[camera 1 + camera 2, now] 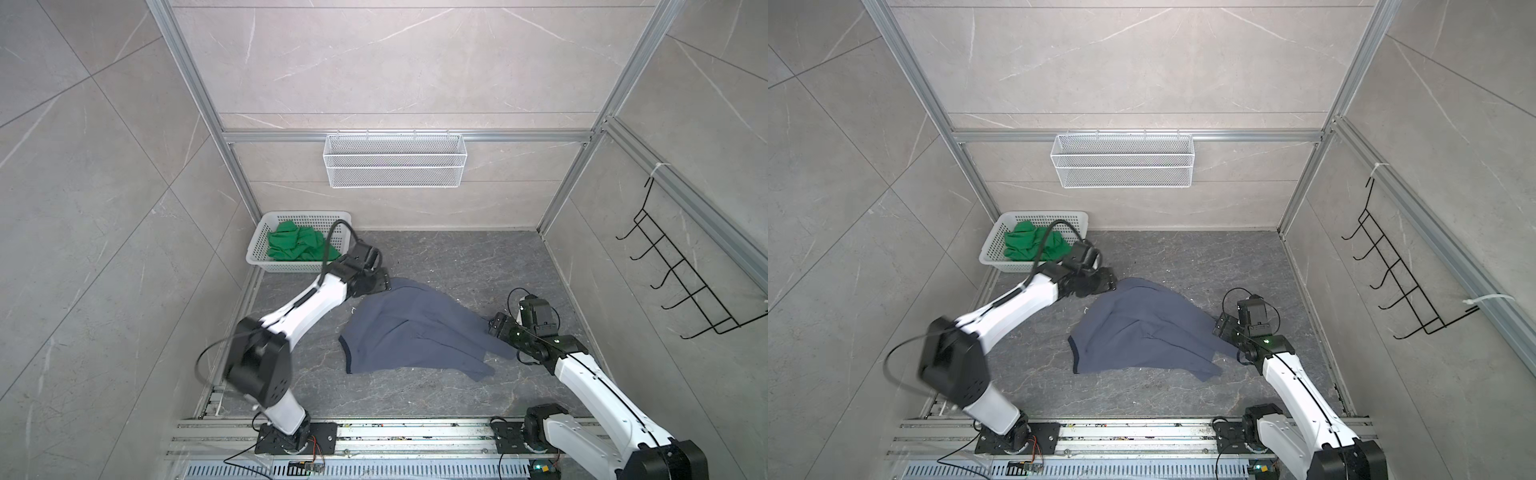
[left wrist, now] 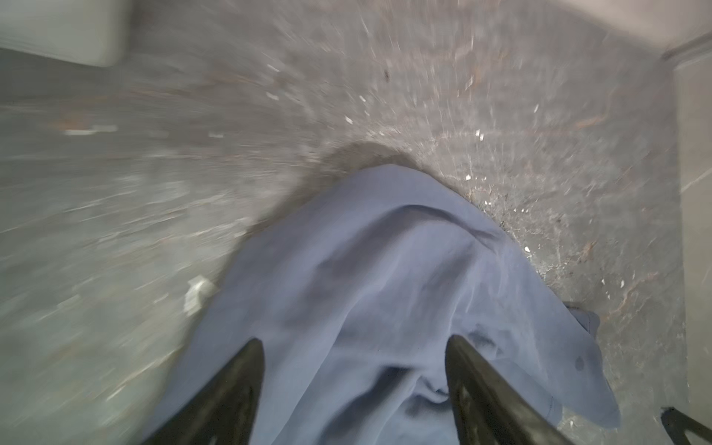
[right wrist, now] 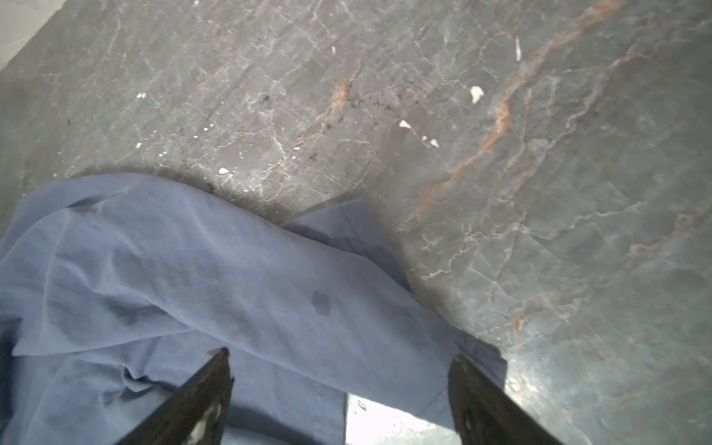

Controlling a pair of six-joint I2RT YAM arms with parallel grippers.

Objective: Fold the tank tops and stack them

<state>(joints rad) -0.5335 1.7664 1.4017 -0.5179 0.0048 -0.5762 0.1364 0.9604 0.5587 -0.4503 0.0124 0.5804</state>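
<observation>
Left fingers (image 2: 231, 393) apart — blue top (image 2: 385, 269) beneath

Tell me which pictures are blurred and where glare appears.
Left wrist view: heavy motion blur on the table, the blue tank top soft. Right wrist view: sharp, one glare patch beside that top. Both top views: the left arm is smeared.

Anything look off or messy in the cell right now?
Nothing broken. The blue tank top lies rumpled and skewed on the table, with a dark spot on the cloth. The green tank top sits bunched in the white basket. Small white flecks litter the table.
</observation>
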